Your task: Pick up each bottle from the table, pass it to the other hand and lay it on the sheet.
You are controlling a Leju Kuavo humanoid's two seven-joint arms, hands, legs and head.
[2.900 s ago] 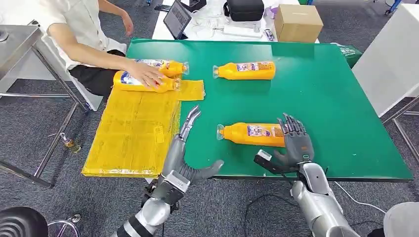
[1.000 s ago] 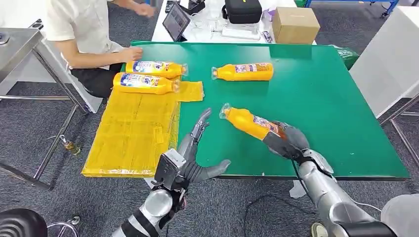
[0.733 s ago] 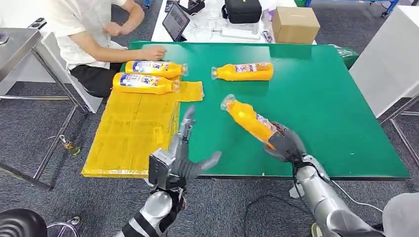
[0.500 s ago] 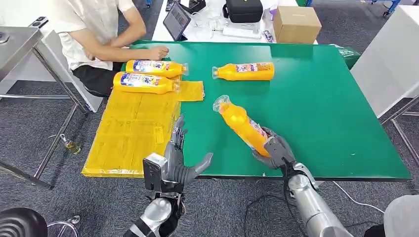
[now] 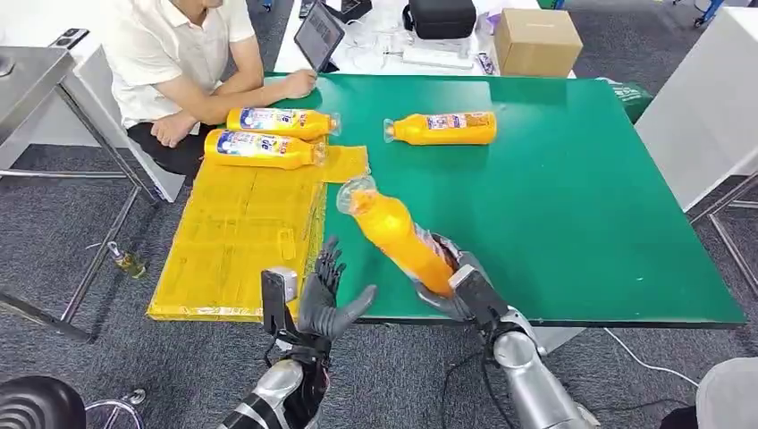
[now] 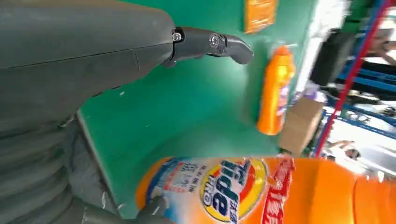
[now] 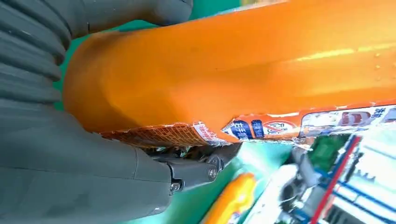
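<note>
My right hand point(image 5: 458, 288) grips the base of an orange bottle point(image 5: 396, 234) and holds it tilted above the green table point(image 5: 572, 197), cap end up and toward the yellow sheet point(image 5: 237, 234). The same bottle point(image 7: 243, 70) fills the right wrist view, and its label point(image 6: 224, 189) shows in the left wrist view. My left hand point(image 5: 324, 299) hangs open at the table's near edge, just left of the bottle, fingers spread and empty. Two more orange bottles point(image 5: 264, 150) point(image 5: 282, 121) lie at the sheet's far end. Another bottle point(image 5: 442, 128) lies on the far side of the green table.
A person point(image 5: 192, 63) sits at the table's far left corner, one hand point(image 5: 299, 85) on the table near the sheet's bottles. A cardboard box point(image 5: 536, 40), a tablet point(image 5: 319, 34) and a black bag point(image 5: 442, 16) stand on the white table behind. A metal table point(image 5: 36, 80) stands left.
My right hand has picked the bottle off the table, tilted it cap-up and carried it left toward my left hand. My left hand has moved lower at the near edge. The person's hands left the bottles.
</note>
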